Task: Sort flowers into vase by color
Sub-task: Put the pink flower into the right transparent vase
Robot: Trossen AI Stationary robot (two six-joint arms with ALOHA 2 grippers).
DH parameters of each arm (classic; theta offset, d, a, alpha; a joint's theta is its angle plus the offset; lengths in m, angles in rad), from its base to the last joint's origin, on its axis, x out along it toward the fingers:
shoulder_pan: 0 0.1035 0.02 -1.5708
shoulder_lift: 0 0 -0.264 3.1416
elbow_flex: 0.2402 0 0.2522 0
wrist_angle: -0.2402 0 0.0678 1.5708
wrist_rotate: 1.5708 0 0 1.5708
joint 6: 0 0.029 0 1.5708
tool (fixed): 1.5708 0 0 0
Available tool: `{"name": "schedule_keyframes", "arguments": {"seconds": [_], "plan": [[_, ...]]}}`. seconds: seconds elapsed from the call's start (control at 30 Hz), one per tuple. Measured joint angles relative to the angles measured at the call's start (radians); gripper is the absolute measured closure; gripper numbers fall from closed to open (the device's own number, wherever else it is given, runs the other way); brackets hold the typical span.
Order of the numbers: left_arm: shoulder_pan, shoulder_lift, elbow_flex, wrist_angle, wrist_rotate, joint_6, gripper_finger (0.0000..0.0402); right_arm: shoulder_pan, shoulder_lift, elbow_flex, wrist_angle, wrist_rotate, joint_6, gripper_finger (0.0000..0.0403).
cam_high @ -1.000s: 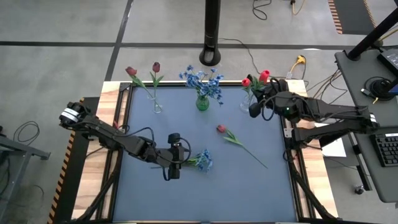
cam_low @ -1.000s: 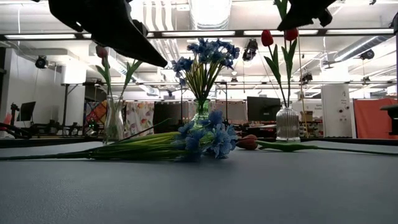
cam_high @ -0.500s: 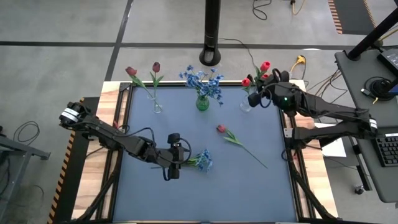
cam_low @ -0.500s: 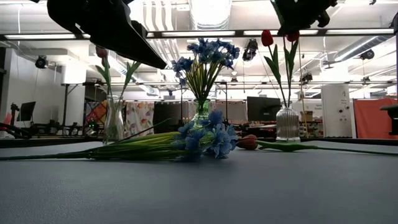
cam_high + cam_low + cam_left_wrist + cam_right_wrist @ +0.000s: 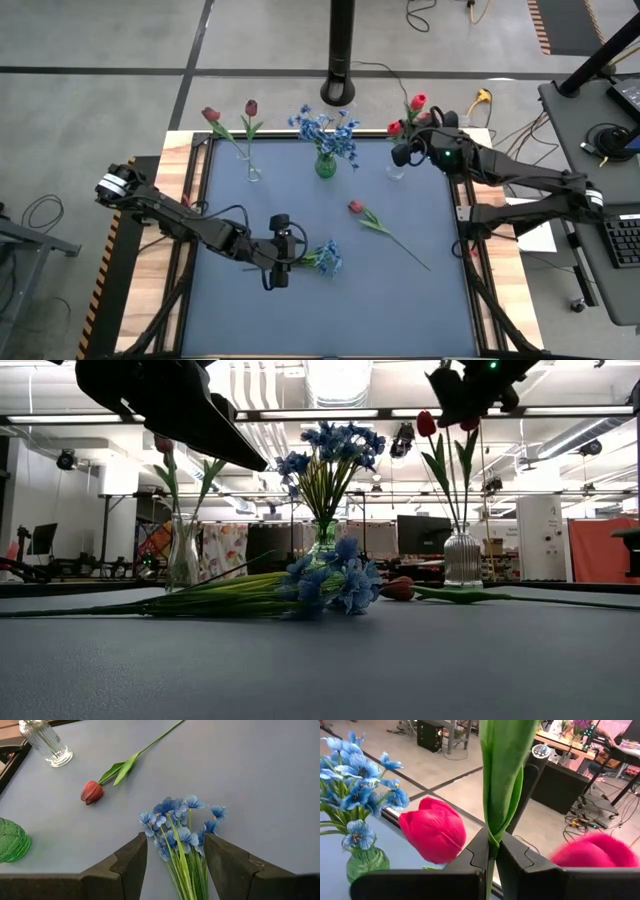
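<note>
My right gripper (image 5: 402,154) hangs over the clear glass vase (image 5: 394,171) at the table's far right, shut on a red tulip (image 5: 418,101). Another red tulip (image 5: 396,128) stands in that vase. My left gripper (image 5: 298,258) hovers open near the table's middle. Its fingers stand on either side of a blue sprig (image 5: 180,827), above it. The sprig lies flat on the table (image 5: 320,588). A loose red tulip (image 5: 356,207) lies on its side in mid-table. Blue flowers fill the green vase (image 5: 325,166). Two maroon tulips (image 5: 251,107) stand in a glass vase (image 5: 252,173). My right gripper pinches the red tulip's green stem and leaf (image 5: 493,832) between its two fingers, well below the bloom. The fingers reach in about level from the table's right and lie across the stem. The stem stands upright and runs down into the glass vase's neck (image 5: 458,532).
A black pole's base (image 5: 340,92) stands on the floor beyond the far edge. Wooden borders (image 5: 180,160) and black frame rails flank the blue mat. The mat's near third (image 5: 330,310) is bare.
My right gripper has gone toward the table's far edge and a little left, still shut on the tulip's stem. The tulip's bloom has swung with it toward the far edge. My left gripper and the blue sprig have kept still.
</note>
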Motion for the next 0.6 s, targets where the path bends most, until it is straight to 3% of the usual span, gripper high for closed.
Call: {"name": "schedule_keyframes", "arguments": {"seconds": [0.6], "plan": [[-0.001, 0.0, 0.0, 0.0, 0.0, -0.001, 0.0223, -0.031, 0.058, 0.0, 0.011, 0.002, -0.003, 0.0385]]}}
